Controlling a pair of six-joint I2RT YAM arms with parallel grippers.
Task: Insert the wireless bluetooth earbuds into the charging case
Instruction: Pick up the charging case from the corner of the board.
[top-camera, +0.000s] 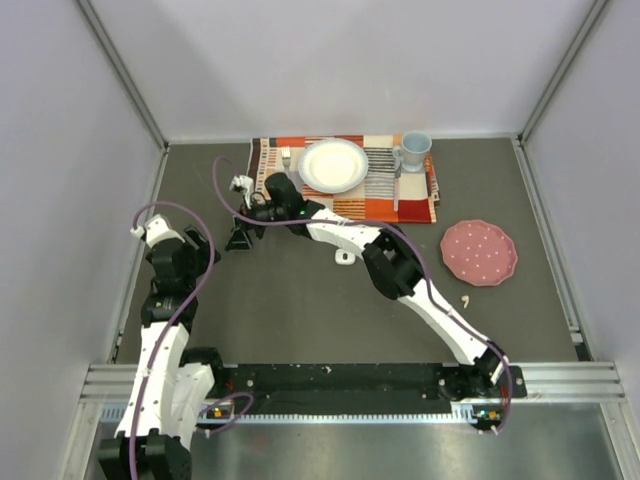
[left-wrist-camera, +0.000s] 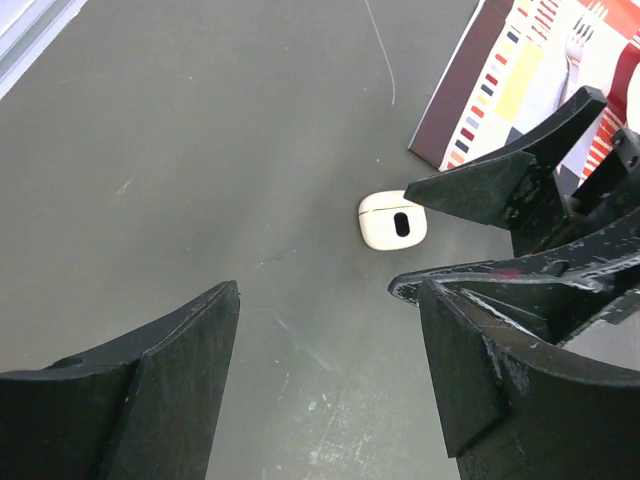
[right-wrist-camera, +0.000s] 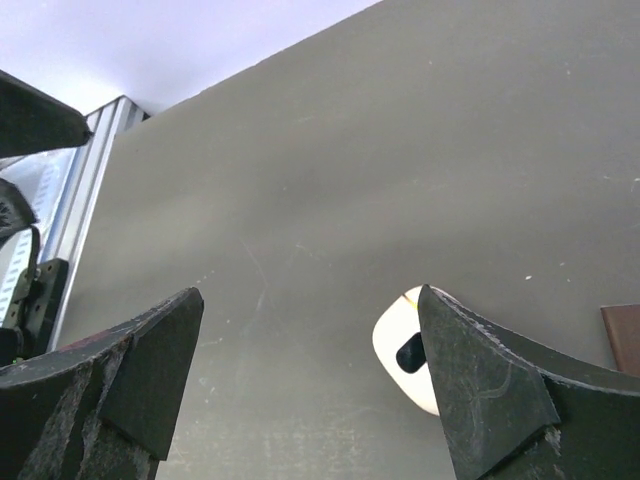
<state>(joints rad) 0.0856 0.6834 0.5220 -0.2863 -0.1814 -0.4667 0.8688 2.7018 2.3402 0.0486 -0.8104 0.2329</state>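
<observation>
We've hardly started: left hand (left-wrist-camera: 328, 290) and right hand (right-wrist-camera: 310, 295) hang released, empty, by the case (left-wrist-camera: 393, 220), one earbud (top-camera: 465, 298) loose toward the desk's right edge.

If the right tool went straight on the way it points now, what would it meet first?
Probably the bare table: only part of the white case shows between the open fingers of the right tool. The white case sits partly hidden behind one finger, so that finger might clip it first; depth is unclear.
</observation>
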